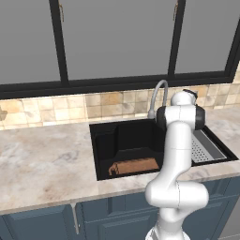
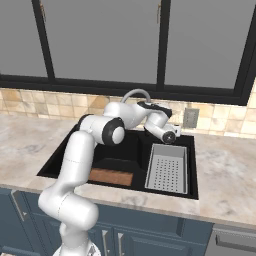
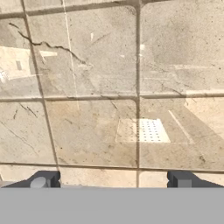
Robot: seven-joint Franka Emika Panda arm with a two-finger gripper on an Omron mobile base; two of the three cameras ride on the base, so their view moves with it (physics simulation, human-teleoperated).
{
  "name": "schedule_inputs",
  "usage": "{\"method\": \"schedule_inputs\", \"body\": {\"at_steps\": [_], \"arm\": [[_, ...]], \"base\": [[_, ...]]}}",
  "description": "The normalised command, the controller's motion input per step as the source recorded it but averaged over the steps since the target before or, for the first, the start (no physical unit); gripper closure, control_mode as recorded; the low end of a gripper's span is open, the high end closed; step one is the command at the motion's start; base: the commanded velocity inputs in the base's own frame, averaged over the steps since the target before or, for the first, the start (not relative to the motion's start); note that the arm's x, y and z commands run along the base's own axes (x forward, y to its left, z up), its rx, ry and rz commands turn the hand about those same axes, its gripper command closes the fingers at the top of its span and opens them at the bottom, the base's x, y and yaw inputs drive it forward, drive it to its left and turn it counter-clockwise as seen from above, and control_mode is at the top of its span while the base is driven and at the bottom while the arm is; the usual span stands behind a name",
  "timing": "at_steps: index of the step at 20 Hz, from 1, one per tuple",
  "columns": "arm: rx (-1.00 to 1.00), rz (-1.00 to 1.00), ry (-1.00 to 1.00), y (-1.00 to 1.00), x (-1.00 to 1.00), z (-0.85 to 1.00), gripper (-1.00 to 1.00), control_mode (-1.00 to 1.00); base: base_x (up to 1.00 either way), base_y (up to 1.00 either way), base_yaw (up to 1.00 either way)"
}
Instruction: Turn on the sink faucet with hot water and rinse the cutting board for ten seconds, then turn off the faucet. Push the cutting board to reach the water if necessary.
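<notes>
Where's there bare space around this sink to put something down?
The marble counter left of the sink is bare up to the tile wall; so is the counter right of it. Inside is crowded: cutting board at the front, drain tray on the right, arm near the faucet.

I see a brown wood-grained cutting board (image 1: 134,166) in the matt black sink (image 1: 104,140), at six o'clock of the smooth grey metal sink faucet (image 1: 158,93). At three o'clock lies a grey perforated drain tray (image 2: 168,174). Counter (image 1: 42,159) looks like veined, polished stone; the wall tiles (image 3: 87,65) are cracked and glossy.
</notes>
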Motion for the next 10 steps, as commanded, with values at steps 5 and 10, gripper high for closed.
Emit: {"method": "schedule_inputs", "body": {"at_steps": [5,10], "arm": [[0.00,0.04,0.01,-0.99,-0.98,-0.24,-1.00,-1.00],[0.00,0.03,0.04,-0.96,-1.00,-0.28,-1.00,-1.00]], "base": [[0.00,0.00,0.00],[0.00,0.00,0.00]]}}
